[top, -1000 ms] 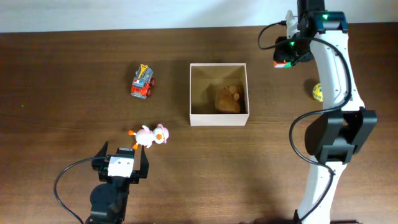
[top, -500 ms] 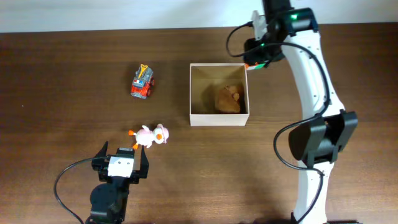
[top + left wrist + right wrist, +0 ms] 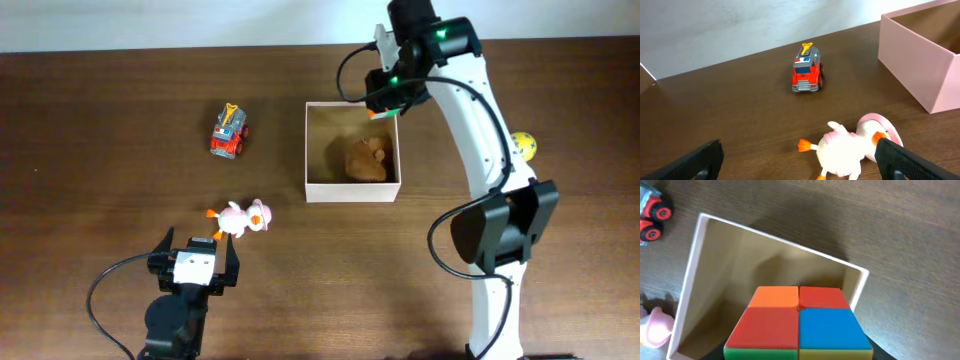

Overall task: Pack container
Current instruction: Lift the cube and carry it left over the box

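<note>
The container (image 3: 312, 150) is a square open box with white walls and a tan inside; a brown plush toy (image 3: 366, 158) lies in it. My right gripper (image 3: 383, 105) hangs over the box's far right corner, shut on a colourful puzzle cube (image 3: 797, 325); the box (image 3: 695, 255) lies beneath it in the right wrist view. My left gripper (image 3: 195, 262) is open and empty near the front edge, just in front of a white and pink duck toy (image 3: 240, 217), which lies between its fingers' line in the left wrist view (image 3: 850, 147). A red toy fire truck (image 3: 230, 131) stands left of the box.
A yellow ball (image 3: 523, 146) lies on the table right of the box, beside the right arm. The truck (image 3: 807, 75) and the box's wall (image 3: 920, 70) also show in the left wrist view. A pale wall runs along the table's far edge.
My right gripper has carried the cube leftwards from the far right of the table to above the box's far right corner. The yellow ball is now uncovered. The left arm has not moved.
</note>
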